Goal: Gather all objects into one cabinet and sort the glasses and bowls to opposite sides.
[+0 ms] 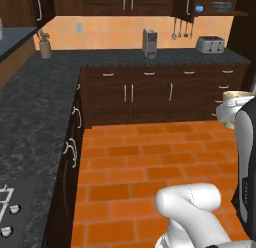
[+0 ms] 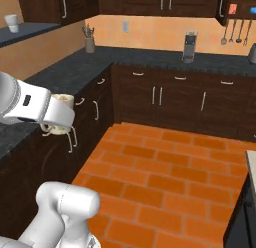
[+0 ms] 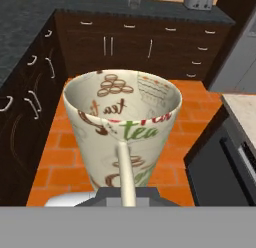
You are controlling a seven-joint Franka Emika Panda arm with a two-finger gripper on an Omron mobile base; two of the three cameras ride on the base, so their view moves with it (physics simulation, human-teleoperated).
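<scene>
1. The gripper (image 3: 123, 194) is clamped narrow on the handle of the cream cup (image 3: 122, 137), the handle running up the outer wall, and carries it upright in the air above the orange brick floor (image 1: 150, 157), well clear of any counter.
2. The dark brown cabinet (image 1: 215, 4) stands open at the top right corner of the far wall, above the far counter's right end; a small blue bowl (image 1: 199, 8) and a wider dark grey bowl (image 1: 220, 6) sit on its shelf.
3. My judgement: carrying the cup there goes best kept level and slow, since a handle pinch can let it swing.
4. The cup is a tapered, thin-walled, glossy piece printed with "tea" lettering.
5. The speckled dark counter (image 1: 35, 107) looks like stone.
</scene>
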